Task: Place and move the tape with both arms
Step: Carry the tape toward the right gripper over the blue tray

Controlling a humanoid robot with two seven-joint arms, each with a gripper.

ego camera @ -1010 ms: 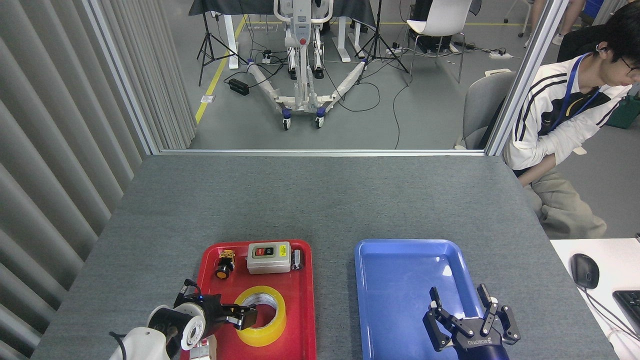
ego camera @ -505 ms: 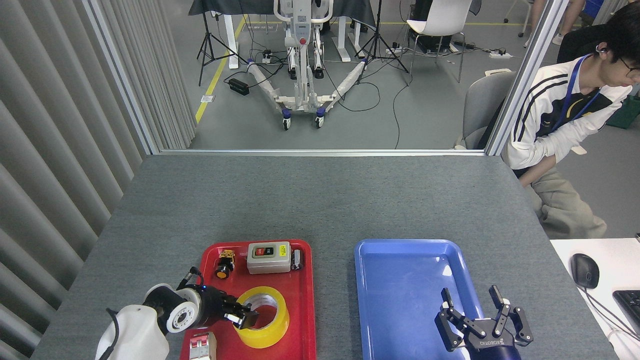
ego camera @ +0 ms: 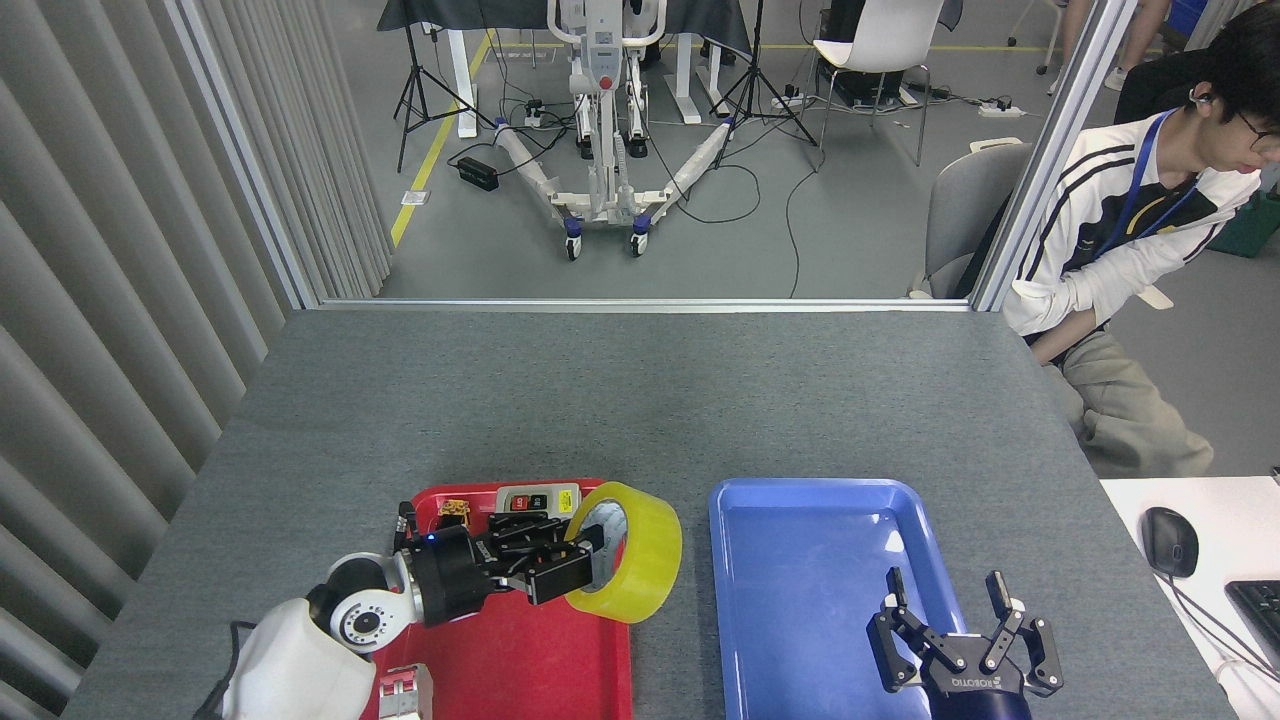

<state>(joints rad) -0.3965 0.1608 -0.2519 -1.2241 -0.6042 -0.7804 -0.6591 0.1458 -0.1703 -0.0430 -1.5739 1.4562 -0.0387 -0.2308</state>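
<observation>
Wide roll of translucent yellow packing tape w/ white core (ego camera: 632, 565) is held up on edge, tilted, over right rim of red plastic tray (ego camera: 520, 665). Left black gripper (ego camera: 572, 557) pinches its wall, one finger inside core. Tray holds grey switch box (ego camera: 540, 499), small orange-button part (ego camera: 453, 511). Blue plastic tray (ego camera: 800, 600) empty; right black gripper (ego camera: 965, 640) over its near right corner, fingers spread.

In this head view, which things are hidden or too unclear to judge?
- Grey switch box: mostly behind the left gripper and tape.
- Finger contact on the tape: the roll covers the fingertip inside its core.
- White part on the red tray: cut off by the bottom edge.
- Right gripper wrist: cut off by the bottom edge.
- Switch box print: too small.
</observation>
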